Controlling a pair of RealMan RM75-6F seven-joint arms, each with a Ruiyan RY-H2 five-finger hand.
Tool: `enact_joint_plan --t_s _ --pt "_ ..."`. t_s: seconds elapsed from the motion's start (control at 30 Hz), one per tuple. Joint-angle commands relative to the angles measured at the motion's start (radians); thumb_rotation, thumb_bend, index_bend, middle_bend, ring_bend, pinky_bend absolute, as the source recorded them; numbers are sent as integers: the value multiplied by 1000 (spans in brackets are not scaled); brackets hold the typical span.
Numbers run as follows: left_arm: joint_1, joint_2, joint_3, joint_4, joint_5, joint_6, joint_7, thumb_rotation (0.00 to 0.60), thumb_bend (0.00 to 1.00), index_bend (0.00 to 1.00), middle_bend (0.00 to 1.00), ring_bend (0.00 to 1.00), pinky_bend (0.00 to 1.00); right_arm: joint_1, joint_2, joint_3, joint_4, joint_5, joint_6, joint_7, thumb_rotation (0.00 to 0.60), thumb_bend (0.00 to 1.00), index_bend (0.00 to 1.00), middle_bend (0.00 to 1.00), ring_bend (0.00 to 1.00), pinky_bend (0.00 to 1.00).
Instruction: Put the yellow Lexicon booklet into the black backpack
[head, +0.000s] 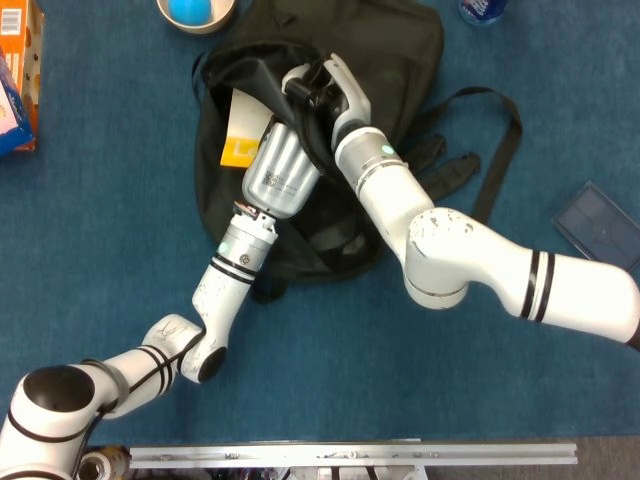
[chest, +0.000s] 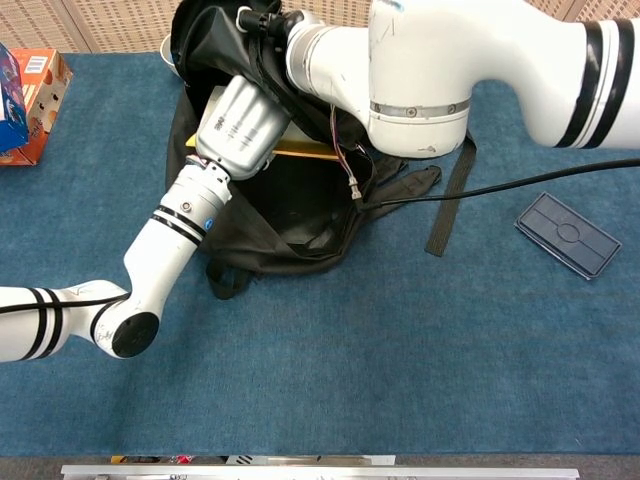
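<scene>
The backpack (head: 400, 60) lay open at the far side of the table (head: 100, 250). The right hand (head: 320, 85) gripped its opening rim. The left hand (head: 282, 170) reached inside; its grasp I could not tell. The booklet (head: 240, 135) sat partly inside the opening.

— Where's the left hand (head: 280, 172)?
— Stretched up and forward on its long arm, fingers out of sight.
— And the right hand (head: 322, 88)?
— Just beside it, arm bent at the elbow, fingers curled; it grips the backpack's opening rim.
</scene>
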Motion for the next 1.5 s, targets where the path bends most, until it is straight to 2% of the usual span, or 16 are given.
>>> enact_joint_plan --t_s 0.03,0.1,0.23,0.37,0.53,0.7,1.1,1.5 --pt "1 -4 0 3 -8 -5 8 600 259 574 757 618 791 0 0 -1 1 1 -1 0 600 922 574 596 615 857" --pt "6 -5 -1 -3 -16 -4 15 600 247 542 740 608 791 1 1 -2 3 -1 -2 1 600 922 574 596 615 857" --pt "27 3 -12 -47 -47 -4 38 600 147 416 628 546 791 0 1 -2 8 -1 -6 3 600 922 574 596 615 857" --pt "55 26 -14 -122 -71 9 75 600 109 300 513 468 778 0 0 -4 17 -1 -8 4 600 922 574 596 615 857" --pt "105 82 -10 -276 -111 26 158 600 93 156 367 348 679 -2 3 -6 21 1 -19 4 600 922 574 596 615 857" --pt "160 161 10 -445 -148 47 257 600 92 61 286 269 578 -11 15 -9 16 2 -22 2 600 922 574 596 615 856" --pt "266 337 80 -659 -165 106 295 600 92 31 248 237 537 -47 44 -42 -7 -2 -47 -1 600 922 574 596 616 857" --pt "339 458 126 -749 -157 147 253 600 92 31 248 237 537 -57 48 -91 -3 -37 -91 -9 600 891 574 590 592 849"
